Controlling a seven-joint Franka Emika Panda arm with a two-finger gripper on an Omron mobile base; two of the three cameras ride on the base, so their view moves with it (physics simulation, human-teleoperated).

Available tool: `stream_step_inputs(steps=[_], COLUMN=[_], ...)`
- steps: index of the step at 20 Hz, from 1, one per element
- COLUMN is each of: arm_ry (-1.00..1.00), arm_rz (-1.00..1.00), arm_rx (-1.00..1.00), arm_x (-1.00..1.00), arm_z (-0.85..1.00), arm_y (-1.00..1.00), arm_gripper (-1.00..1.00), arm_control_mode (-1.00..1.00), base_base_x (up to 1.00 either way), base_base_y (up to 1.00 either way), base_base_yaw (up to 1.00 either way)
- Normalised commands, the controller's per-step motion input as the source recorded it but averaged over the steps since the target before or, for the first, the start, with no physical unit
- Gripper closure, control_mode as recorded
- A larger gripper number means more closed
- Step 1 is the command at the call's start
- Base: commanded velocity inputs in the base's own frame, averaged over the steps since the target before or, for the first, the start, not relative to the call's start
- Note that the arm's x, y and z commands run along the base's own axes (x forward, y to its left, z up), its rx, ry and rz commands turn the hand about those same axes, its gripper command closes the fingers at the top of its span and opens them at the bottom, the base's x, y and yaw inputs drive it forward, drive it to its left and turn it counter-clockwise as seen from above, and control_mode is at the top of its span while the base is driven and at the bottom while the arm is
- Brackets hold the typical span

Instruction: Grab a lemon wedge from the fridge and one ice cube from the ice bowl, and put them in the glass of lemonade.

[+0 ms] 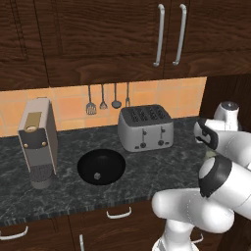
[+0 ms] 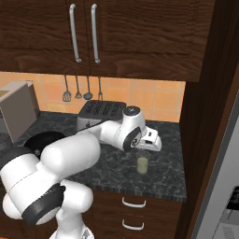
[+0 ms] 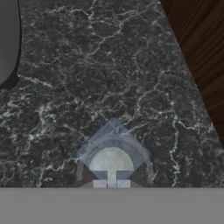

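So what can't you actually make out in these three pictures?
- Gripper: its tips are cut off at the bottom of the hand view, so whether they hold anything is unclear.
- Glass of lemonade: any lemon wedge inside is too small to tell.
- Ice bowl: one pale speck inside, too small to identify.
- Fridge: cut by the right edge.

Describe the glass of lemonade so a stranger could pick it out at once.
Start at the dark speckled counter under the wooden wall cabinets, and move right from the silver toaster toward the tall wood panel. The glass of lemonade stands there, just under the end effector: a small clear tumbler of pale yellow-green liquid, much shorter than the toaster.
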Motion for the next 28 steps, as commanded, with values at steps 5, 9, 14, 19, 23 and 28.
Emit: stream_step_inputs(steps=[5,9,14,19,23,28], arm_ry=[-0.10,-0.02,0.00,0.01,0.04,0.02], arm_rz=[0.00,0.00,0.00,0.00,0.00,0.00], arm_rx=[0.00,0.00,0.00,0.00,0.00,0.00], arm_x=[-0.45,-0.13,0.04,0.02,0.12,0.03], arm_z=[-0.03,0.00,0.00,0.00,-0.07,-0.04], arm_y=[0.00,0.00,0.07,0.00,-0.01,0.00], arm_gripper=[1.00,1.00,1.00,1.00,1.00,1.00], arm_control_mode=[-1.00,-1.00,-1.00,-1.00,-1.00,-1.00], base_base_x=[0.00,0.00,0.00,0.00,0.00,0.00], base_base_y=[0.00,0.00,0.00,0.00,0.00,0.00], base_base_yaw=[0.00,0.00,0.00,0.00,0.00,0.00])
